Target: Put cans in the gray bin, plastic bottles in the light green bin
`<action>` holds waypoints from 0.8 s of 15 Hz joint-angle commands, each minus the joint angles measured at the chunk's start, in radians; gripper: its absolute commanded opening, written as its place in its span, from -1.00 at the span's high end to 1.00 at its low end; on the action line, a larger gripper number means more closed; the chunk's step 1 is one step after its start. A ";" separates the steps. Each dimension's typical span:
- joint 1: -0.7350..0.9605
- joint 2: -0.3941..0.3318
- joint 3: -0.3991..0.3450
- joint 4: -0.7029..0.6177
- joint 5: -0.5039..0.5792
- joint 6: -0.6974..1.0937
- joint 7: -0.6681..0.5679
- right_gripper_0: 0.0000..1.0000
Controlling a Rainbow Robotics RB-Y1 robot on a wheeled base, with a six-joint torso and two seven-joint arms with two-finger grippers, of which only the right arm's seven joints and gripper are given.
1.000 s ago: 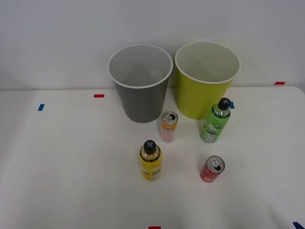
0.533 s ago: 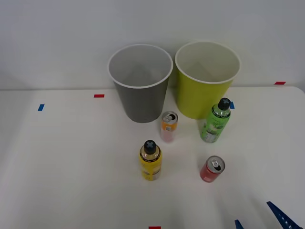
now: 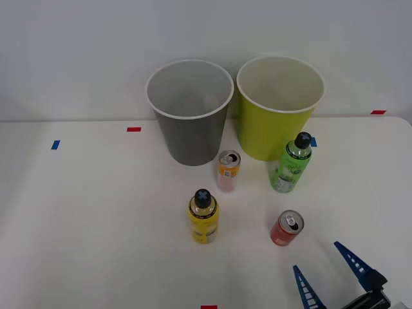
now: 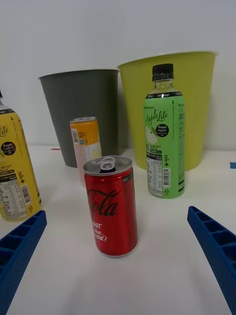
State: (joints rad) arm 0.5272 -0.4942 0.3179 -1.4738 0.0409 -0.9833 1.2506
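The right end effector hangs low over the white bench with its blue ribbed fingers spread wide, holding nothing. The short red metal can stands upright between them and a little ahead, near the tall green plastic bottle. To grasp well, advance straight until both fingers flank the can's middle, then close evenly so it does not tip. The tall round gray plastic bin waits behind, beside the lime plastic bin. A second ago the end effector was barely in the front view; it has since come in toward the can.
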 commanded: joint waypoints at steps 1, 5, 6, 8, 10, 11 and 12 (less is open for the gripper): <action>-0.039 0.017 0.024 0.001 0.001 0.044 0.024 -1.00; -0.082 0.068 0.030 0.001 0.001 0.126 0.058 -1.00; -0.090 0.078 0.029 0.001 -0.003 0.135 0.064 -1.00; -0.113 0.089 0.030 0.001 -0.004 0.173 0.075 -1.00; -0.125 0.103 0.030 0.001 -0.007 0.187 0.081 -1.00; -0.134 0.115 0.030 0.001 -0.009 0.204 0.085 -1.00; -0.139 0.118 0.030 0.001 -0.009 0.219 0.090 -1.00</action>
State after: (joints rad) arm 0.3945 -0.3819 0.3483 -1.4726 0.0333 -0.7798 1.3355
